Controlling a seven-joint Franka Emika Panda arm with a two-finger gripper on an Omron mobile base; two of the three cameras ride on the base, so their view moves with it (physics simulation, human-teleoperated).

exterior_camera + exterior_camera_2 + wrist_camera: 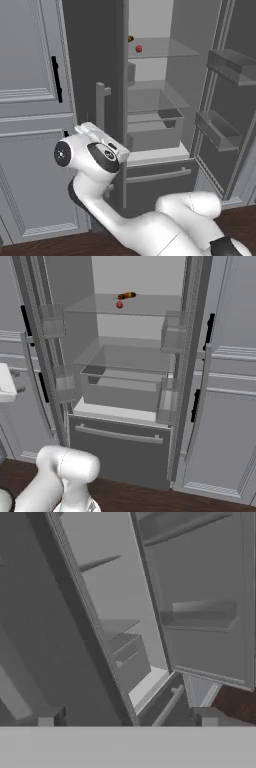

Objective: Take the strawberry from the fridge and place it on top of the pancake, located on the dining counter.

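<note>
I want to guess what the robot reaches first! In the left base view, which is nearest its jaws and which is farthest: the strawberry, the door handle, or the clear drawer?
1. Door handle, on the left door, right beside the open jaws.
2. Clear drawer, low inside the fridge.
3. Strawberry, high on the top glass shelf.

The fridge's top glass shelf carries two things. The strawberry lies near its front edge. An elongated dark red-and-orange item lies just behind the strawberry.
</note>
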